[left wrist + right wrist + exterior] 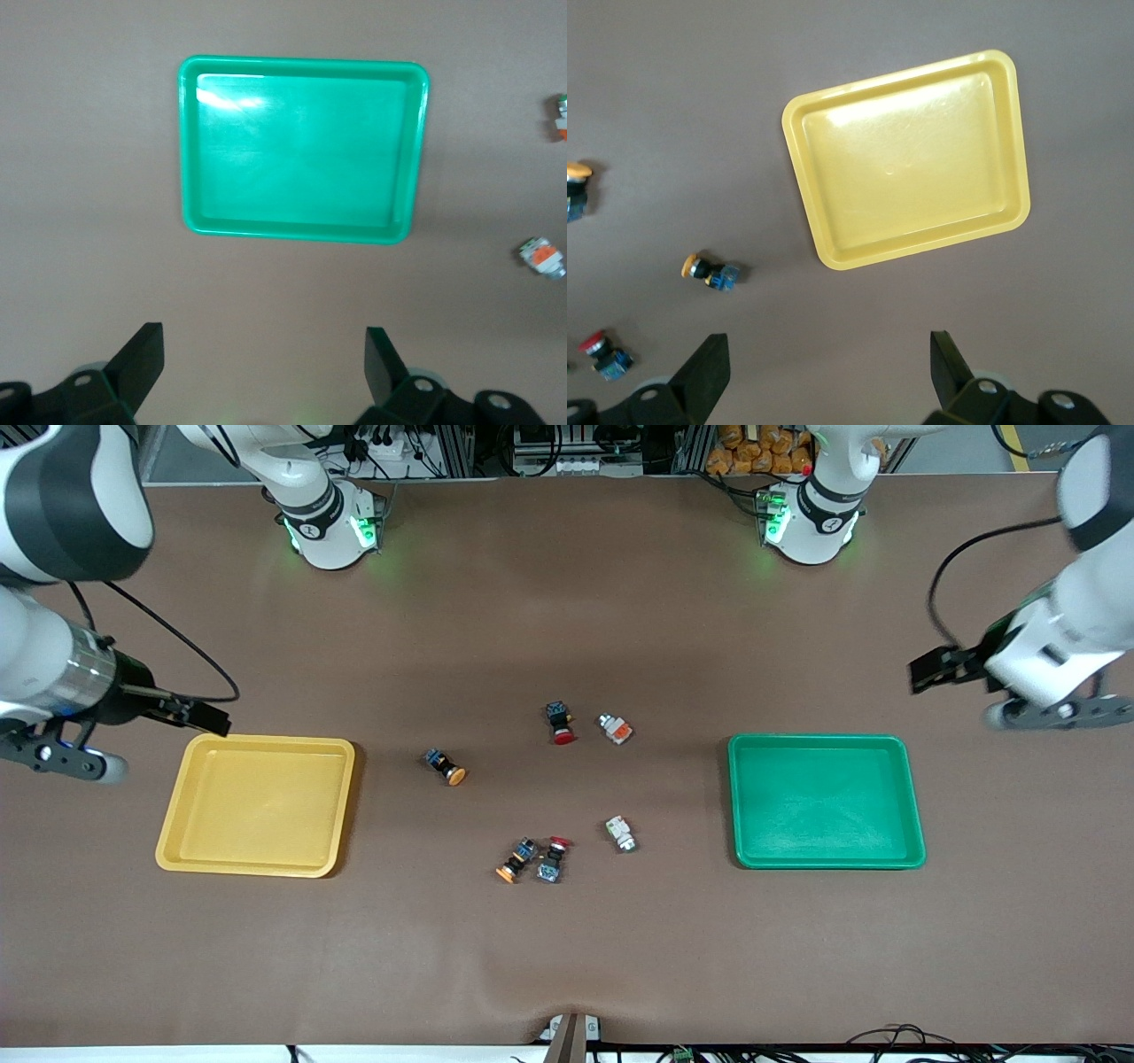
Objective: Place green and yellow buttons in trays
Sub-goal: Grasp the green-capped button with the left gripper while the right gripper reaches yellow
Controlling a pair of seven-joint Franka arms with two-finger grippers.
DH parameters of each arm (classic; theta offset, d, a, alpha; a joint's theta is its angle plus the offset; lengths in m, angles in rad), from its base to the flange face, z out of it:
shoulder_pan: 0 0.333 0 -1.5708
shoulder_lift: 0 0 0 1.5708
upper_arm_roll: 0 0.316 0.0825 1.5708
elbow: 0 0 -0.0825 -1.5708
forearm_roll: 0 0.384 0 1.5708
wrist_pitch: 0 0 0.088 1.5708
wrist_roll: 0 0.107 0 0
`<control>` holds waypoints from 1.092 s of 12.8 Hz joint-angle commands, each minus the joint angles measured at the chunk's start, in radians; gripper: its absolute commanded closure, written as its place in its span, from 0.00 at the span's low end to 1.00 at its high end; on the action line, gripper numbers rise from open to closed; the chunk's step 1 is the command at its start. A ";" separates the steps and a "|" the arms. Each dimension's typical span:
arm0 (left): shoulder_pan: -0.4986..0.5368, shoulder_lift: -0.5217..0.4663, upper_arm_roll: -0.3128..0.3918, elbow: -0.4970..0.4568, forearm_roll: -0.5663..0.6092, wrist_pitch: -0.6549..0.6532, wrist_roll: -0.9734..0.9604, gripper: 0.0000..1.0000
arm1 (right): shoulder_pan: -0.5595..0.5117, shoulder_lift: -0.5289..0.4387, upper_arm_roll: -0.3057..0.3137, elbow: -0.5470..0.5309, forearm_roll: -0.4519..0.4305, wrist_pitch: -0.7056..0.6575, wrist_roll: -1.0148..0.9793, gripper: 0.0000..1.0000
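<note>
Brown cloth covered the table (pixel 567 957) in the front view. Landmark: the green tray (pixel 914 806), toward the left arm's end. Well apart from it, toward the right arm's end, lay the yellow tray (pixel 190 815); both trays held nothing. Between them lay six buttons. Nearest the green tray: a whitish button with orange patch (pixel 615 729) and, nearer the camera, a whitish button with green patch (pixel 621 833). Farther from the green tray: a red-capped button (pixel 559 723), a second red-capped button (pixel 552 859) touching a yellow-capped button (pixel 516 860), and another yellow-capped button (pixel 445 766) lying alone, closest to the yellow tray. The left gripper (pixel 926 673) hung in the air just past the green tray's corner, over bare cloth. The right gripper (pixel 208 719) hung over the yellow tray's edge.

Left wrist view: the left gripper's fingers (pixel 142 359) stood wide, holding nothing, over bare cloth beside the green tray (pixel 190 150); both whitish buttons showed at the frame's edge.

Right wrist view: the right gripper's fingers (pixel 707 365) stood wide, holding nothing, beside the yellow tray (pixel 819 239); two yellow-capped buttons and one red-capped button lay well apart from that tray.
</note>
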 commanded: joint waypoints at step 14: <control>-0.222 0.471 -0.130 0.075 -0.007 0.524 -0.450 0.00 | 0.079 0.205 -0.001 0.122 0.073 0.114 0.670 0.00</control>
